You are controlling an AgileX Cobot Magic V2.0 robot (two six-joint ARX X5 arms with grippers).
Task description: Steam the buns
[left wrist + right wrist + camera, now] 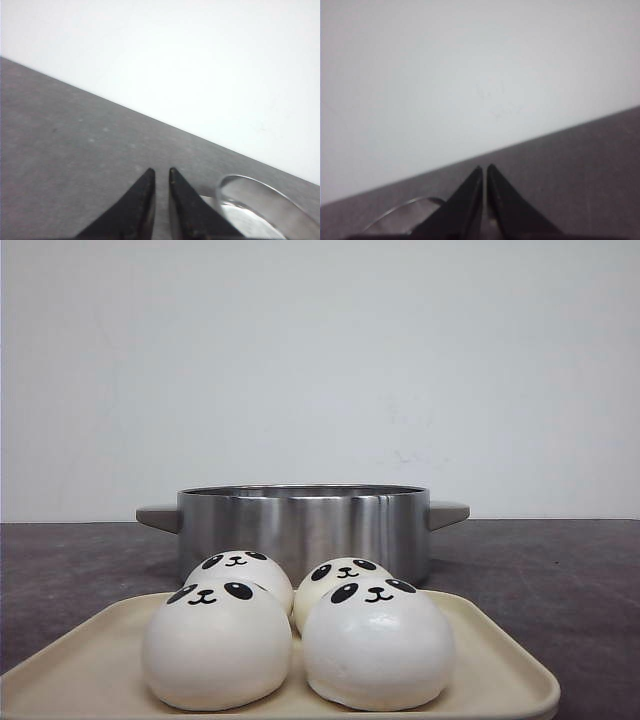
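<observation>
Several white panda-face buns sit on a beige tray (500, 665) at the front: a front left bun (216, 648), a front right bun (377, 648), a back left bun (243, 572) and a back right bun (338, 580). A steel pot (304, 523) with grey handles stands behind the tray. Neither gripper shows in the front view. My left gripper (161, 173) is shut and empty over the dark table, with the pot's rim (240, 182) beside it. My right gripper (484, 169) is shut and empty, with the pot's rim (405, 205) beside it.
The dark grey table (560, 570) runs back to a plain white wall (320, 360).
</observation>
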